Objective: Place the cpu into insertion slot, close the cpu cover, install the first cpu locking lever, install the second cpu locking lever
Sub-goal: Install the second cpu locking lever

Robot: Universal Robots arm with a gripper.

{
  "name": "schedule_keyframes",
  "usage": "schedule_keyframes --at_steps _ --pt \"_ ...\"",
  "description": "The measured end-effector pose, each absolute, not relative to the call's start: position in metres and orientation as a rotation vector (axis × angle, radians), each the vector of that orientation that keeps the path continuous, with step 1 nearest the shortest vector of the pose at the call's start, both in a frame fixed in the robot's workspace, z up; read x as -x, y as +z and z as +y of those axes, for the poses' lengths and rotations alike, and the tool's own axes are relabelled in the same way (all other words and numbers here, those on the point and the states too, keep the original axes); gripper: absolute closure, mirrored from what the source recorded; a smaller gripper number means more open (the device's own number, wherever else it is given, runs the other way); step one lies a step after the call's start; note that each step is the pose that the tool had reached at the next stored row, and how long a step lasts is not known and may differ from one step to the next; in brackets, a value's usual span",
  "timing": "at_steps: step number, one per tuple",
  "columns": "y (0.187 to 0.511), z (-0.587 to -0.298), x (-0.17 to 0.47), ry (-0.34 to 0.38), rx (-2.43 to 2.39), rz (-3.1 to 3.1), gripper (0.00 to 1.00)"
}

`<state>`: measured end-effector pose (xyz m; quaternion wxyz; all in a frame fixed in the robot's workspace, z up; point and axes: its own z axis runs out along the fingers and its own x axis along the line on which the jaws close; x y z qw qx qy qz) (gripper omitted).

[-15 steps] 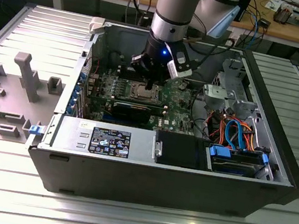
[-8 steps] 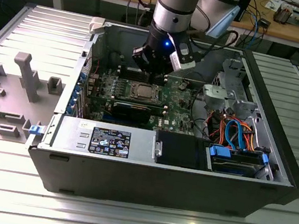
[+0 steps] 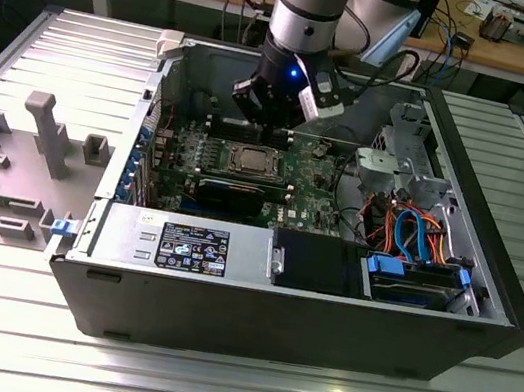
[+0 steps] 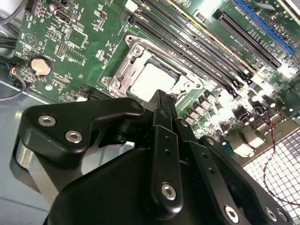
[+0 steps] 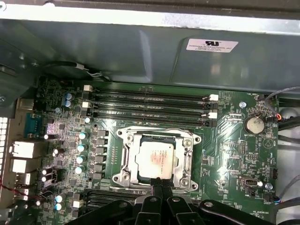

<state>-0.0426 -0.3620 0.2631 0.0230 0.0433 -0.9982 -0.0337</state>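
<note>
While the cpu (image 5: 157,158) sits seated in the insertion slot (image 5: 123,164), the cpu cover (image 5: 158,135) frames it. Fingers pressed together, the claw (image 5: 161,186) hovers at the socket's edge, seemingly to work the levers.

1 gripper (image 5: 161,187), 1 cpu (image 5: 154,158), 1 cpu cover (image 5: 123,157) and 1 coin battery (image 5: 256,124) were counted in the first wrist view. 4 long black memory slots (image 5: 147,106) were seen on 1 green motherboard (image 5: 225,154).
</note>
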Motion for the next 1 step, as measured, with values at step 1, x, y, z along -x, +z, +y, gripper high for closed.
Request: schedule_keyframes --at_steps 1 --pt "0.2631 -0.3620 0.0426 -0.104 -0.134 -3.091 0.89"
